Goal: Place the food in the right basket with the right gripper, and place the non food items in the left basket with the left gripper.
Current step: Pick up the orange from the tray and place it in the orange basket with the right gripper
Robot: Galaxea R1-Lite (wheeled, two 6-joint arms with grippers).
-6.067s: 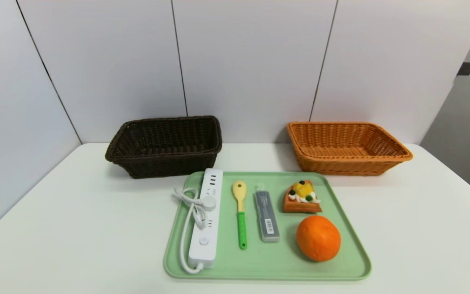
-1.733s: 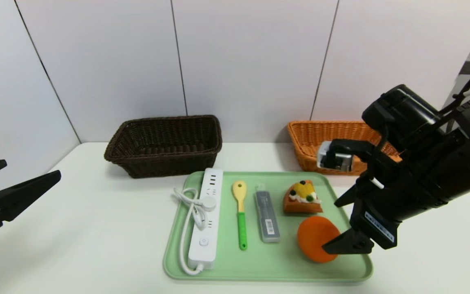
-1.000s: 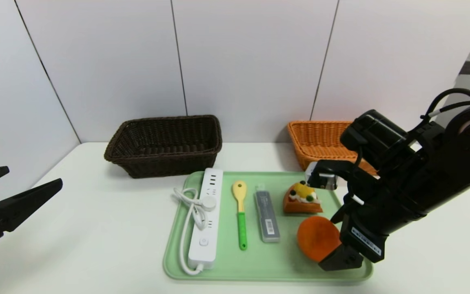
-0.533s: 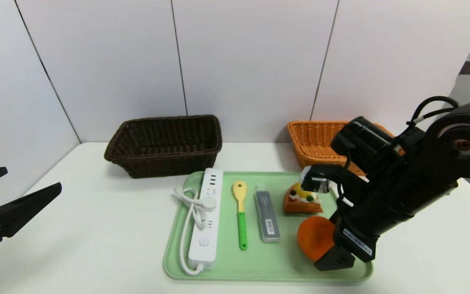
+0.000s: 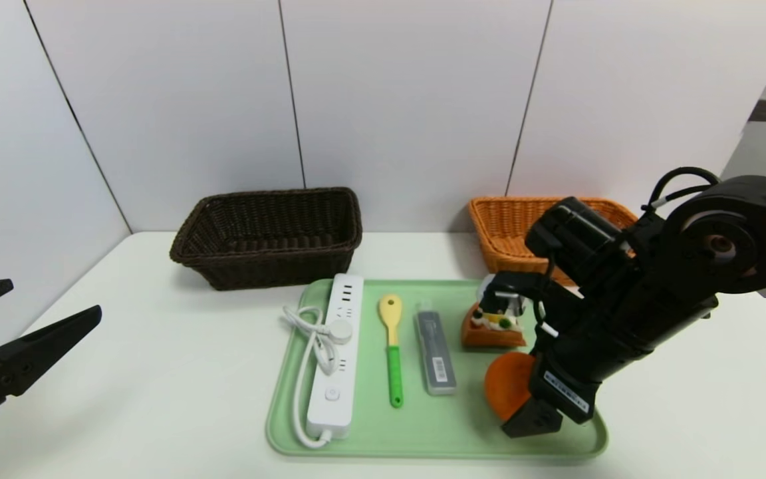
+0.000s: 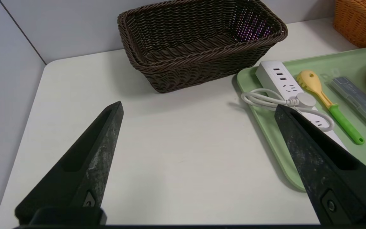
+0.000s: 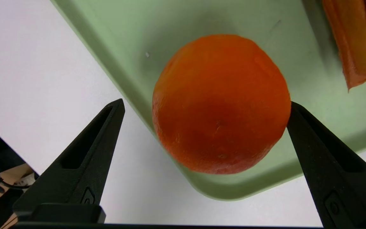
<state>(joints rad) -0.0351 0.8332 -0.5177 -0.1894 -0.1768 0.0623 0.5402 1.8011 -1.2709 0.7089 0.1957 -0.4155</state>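
- Your target, the orange (image 7: 221, 103), sits at the near right corner of the green tray (image 5: 370, 432), close to the tray's rim; the right wrist view shows it bulging over that raised edge.
- It is round and smooth, so it will likely roll if one finger reaches it first. One fingertip (image 7: 292, 109) already looks to be at or just touching its side, while the other fingertip (image 7: 118, 106) stands clear of it, out over the table beyond the rim. Close from here and you may shove the fruit sideways.
- That outer finger could also catch on the tray's lip as it comes in, tilting or dragging the tray.
- The right gripper (image 7: 205, 108) is spread wide, wider than the orange, and holds nothing yet.
- Just behind the orange lies the fruit-topped cake slice (image 5: 489, 326), near enough that a rolling orange or the arm's wrist could knock it.
- The orange wicker basket (image 5: 512, 223) waits beyond the tray, at the back right.
- The left gripper (image 6: 199, 108) hangs parted and empty over the table's left side, well apart from the tray; the dark wicker basket (image 6: 199, 38) is ahead of it.
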